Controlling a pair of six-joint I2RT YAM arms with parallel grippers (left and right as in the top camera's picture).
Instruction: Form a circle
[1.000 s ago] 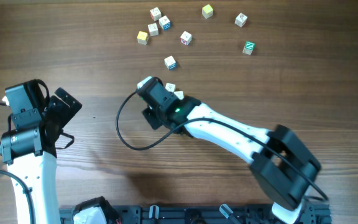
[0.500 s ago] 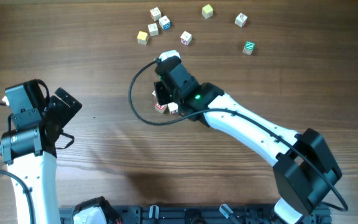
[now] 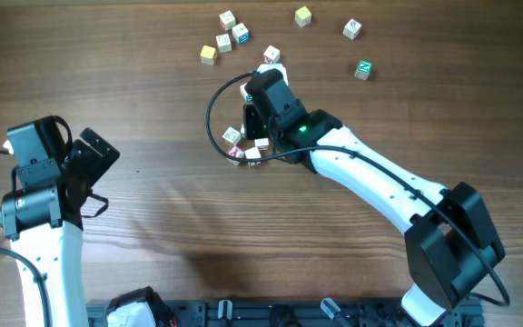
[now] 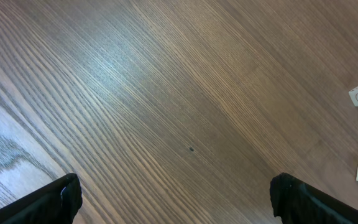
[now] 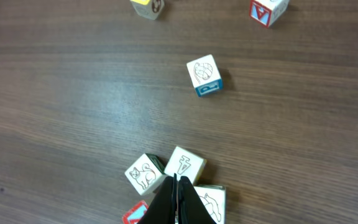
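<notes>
The circle shows as a tight cluster of several small letter cubes (image 3: 253, 153) at mid-table. In the right wrist view a cat-faced cube (image 5: 145, 173), an A cube (image 5: 186, 164), a third white cube (image 5: 212, 202) and a red-faced cube (image 5: 135, 214) crowd around my right gripper (image 5: 176, 178). That gripper is shut with nothing held, its tip raised well above them. My left gripper (image 4: 176, 202) is open over bare wood at the table's left, far from the cubes.
A lone white cube with a blue side (image 5: 205, 75) lies just beyond the cluster. Several loose cubes are scattered at the back, among them a yellow one (image 3: 209, 54) and a green one (image 3: 363, 69). The right arm's cable (image 3: 214, 113) loops beside the cluster.
The right arm has swung toward the back right with its gripper shut. More cubes now show bunched beside its tip. The left arm has not moved.
</notes>
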